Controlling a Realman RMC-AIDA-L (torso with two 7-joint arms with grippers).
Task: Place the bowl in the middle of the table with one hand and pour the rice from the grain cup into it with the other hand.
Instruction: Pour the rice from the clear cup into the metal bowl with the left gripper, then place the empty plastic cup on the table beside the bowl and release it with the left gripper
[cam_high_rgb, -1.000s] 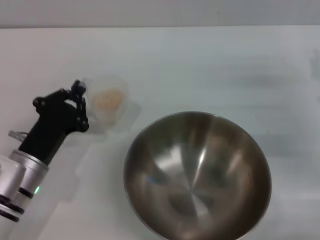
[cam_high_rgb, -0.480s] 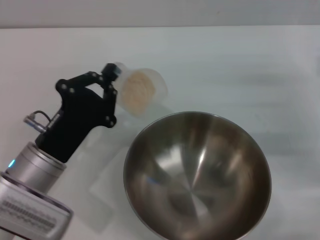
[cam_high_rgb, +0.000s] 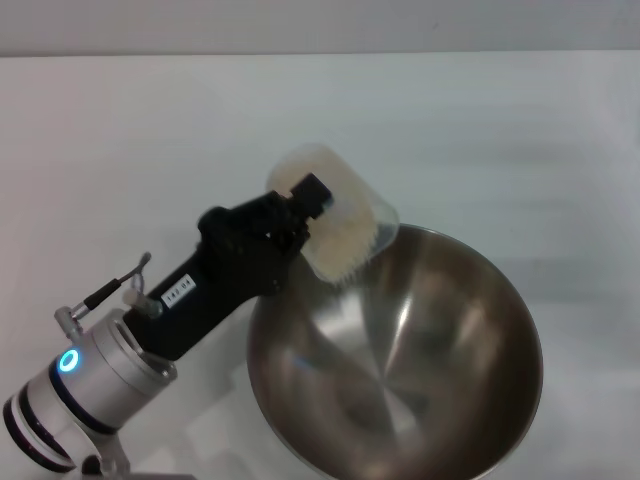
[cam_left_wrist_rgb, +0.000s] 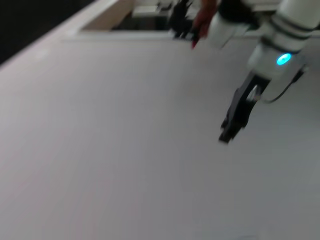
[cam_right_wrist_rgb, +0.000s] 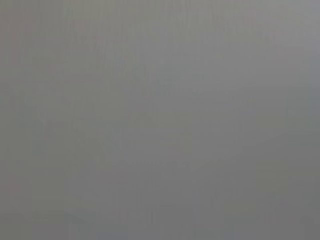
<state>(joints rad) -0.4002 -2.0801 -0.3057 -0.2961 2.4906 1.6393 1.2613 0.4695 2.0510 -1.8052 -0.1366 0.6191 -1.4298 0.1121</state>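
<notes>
Now the left tool (cam_high_rgb: 312, 205) has swung the grain cup (cam_high_rgb: 338, 215) up off the table (cam_high_rgb: 480, 130) and across to the right: a second ago the cup was already held off the table to the left of the bowl, half a second ago it was lifted and leaning, and at this moment it hangs tipped hard over the bowl's (cam_high_rgb: 400, 350) far-left rim. The rice (cam_high_rgb: 345, 245) has slid down against the cup's lower wall, close to the lip that points into the steel. I see no heap of grains in the bowl yet, so I judge the pour to be just starting, not done.

The bowl has not moved through all this; it sits on the table a little to the right and near side of the head view, so the placing step looks finished.

The left tool is closed around the cup, gripping it at its near-left side, with the black fingers pressed into the clear plastic. It touches nothing else; the cup seems to hang just above the rim, though I cannot tell whether it brushes it.

The right tool (cam_left_wrist_rgb: 235, 117) shows only in the left wrist view, hanging above bare table, well apart from the work; I cannot tell how far open it is.
</notes>
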